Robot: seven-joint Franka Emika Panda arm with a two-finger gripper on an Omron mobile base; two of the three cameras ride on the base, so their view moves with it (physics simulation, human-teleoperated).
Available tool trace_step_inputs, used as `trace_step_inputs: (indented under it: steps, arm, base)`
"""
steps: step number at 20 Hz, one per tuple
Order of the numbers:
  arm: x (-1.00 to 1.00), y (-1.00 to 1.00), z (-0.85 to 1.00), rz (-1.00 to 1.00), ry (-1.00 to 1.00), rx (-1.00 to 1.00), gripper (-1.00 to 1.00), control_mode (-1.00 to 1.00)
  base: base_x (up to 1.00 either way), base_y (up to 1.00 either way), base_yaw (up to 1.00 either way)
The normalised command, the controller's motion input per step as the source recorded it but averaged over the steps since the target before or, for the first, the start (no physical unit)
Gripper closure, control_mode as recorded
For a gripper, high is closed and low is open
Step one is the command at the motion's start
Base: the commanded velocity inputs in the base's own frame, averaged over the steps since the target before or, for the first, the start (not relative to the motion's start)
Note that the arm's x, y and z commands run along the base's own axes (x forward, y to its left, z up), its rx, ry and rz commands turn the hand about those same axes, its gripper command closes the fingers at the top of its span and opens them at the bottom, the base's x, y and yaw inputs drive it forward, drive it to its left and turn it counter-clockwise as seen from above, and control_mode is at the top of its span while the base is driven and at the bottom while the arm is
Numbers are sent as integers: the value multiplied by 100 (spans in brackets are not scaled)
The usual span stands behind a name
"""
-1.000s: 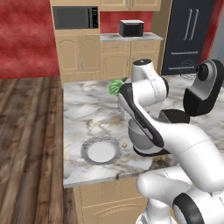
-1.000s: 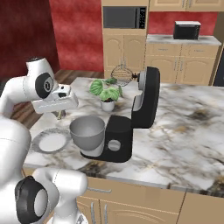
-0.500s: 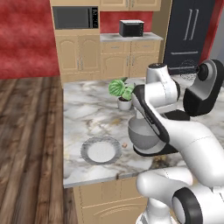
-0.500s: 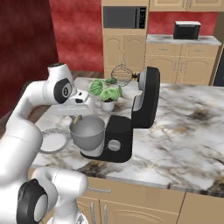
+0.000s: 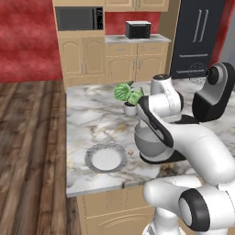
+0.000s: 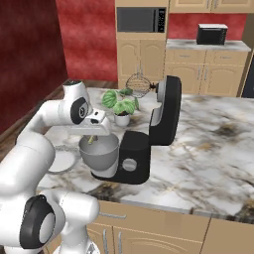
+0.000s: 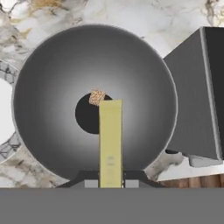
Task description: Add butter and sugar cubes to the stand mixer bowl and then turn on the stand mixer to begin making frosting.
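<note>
1. Left base view: the arm bent low over the marble counter (image 5: 92, 119) near its front edge, and its white links hid most of the stand mixer bowl (image 5: 148, 142). The empty plate (image 5: 105, 159) lay just beside the bowl toward the counter's front-left corner, with a tan speck, possibly one of the sugar cubes (image 5: 131, 152), on the marble between plate and bowl. The stand mixer (image 5: 212, 94) stood with its head tilted back at the far right.

2. Right base view: the gripper (image 6: 92, 138) hung directly above the bowl's open mouth, clenched on the butter (image 6: 91, 139), whose pale tip pointed down toward the bowl. The potted plant (image 6: 119, 103) stood behind the bowl, toward the counter's far edge.

3. Hand view: the butter's long axis ran along the gripper's line, from between the fingertips straight toward the bowl's dark centre. Its free end stood over one sugar cube already lying on the bowl's bottom. The mixer's black base sat to the right and the plate's rim at the left edge.

4. Judgement: the butter-adding step was in hand. The next move called for releasing the jaws so the stick drops inside the rim, then checking the loose speck before turning to the mixer's knob (image 6: 130, 164).
</note>
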Motion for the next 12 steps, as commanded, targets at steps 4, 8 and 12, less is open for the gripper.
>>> trace_step_inputs:
  steps: [4, 8, 12]
  arm:
    - [4, 0, -31, 0, 0, 0, 100, -100]
    - [0, 0, -29, 0, 0, 1, 100, -100]
    - [1, 0, -30, 0, 0, 0, 100, -100]
  base:
    - [0, 0, 0]
    - [0, 0, 0]
    - [0, 0, 0]
